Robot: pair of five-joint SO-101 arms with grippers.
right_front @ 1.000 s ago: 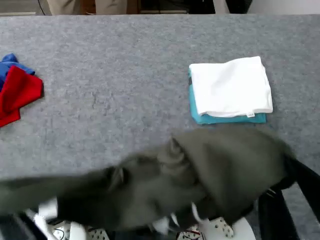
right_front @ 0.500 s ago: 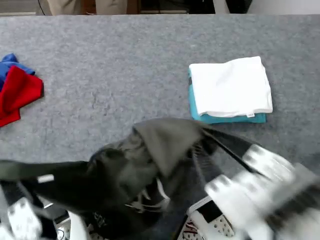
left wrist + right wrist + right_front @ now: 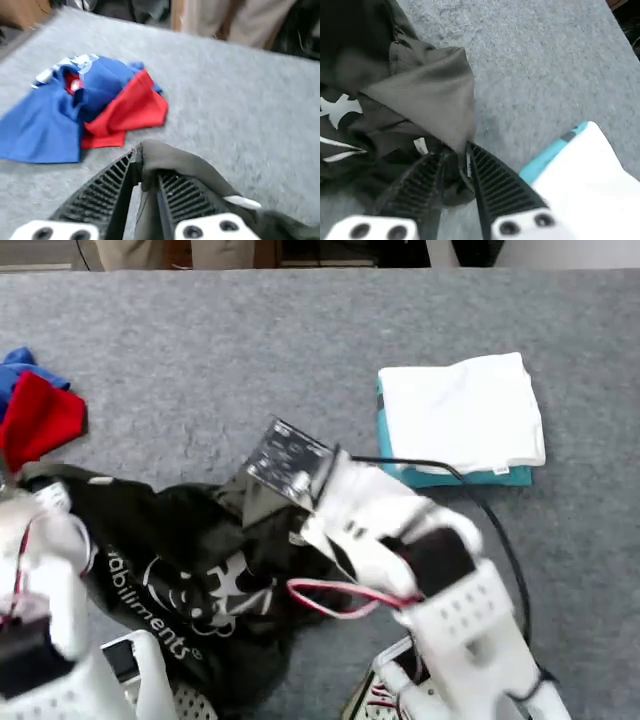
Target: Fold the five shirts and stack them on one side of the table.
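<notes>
Grey felt-textured counter [image 3: 200, 360] beneath both arms. Near its front edge, between the arms: crumpled black shirt with white printed lettering [image 3: 190, 585], unfolded, bunched, print facing up.

Left gripper [image 3: 146, 167]: fingers closed on a doubled edge of the black cloth, at the end nearest the waiting heap. Right gripper [image 3: 454, 152]: fingers clamped on a corner flap of the same shirt, flap raised off the counter in a peak, at the end nearest the finished stack.

Judged reason for the two-point hold: opposite ends taken so the cloth can be drawn taut and laid flat before any fold. With a single pinch, likely left bunched.

Finished stack on the right arm's side: folded white shirt [image 3: 460, 410] squarely atop folded teal shirt [image 3: 400, 478], teal showing as a thin border. Apart from the black shirt; presumably parked there to keep the middle free for working.

Waiting heap on the left arm's side: crumpled red shirt [image 3: 130, 110] lying partly over crumpled blue shirt [image 3: 45, 115], touching, both unfolded.

Progress, judged: two of five folded and stacked, third gripped but not flattened, two untouched. Next move: held ends spread apart and lowered. Risk: thin cloth slipping from a pinch, or dragging onto the stack.
</notes>
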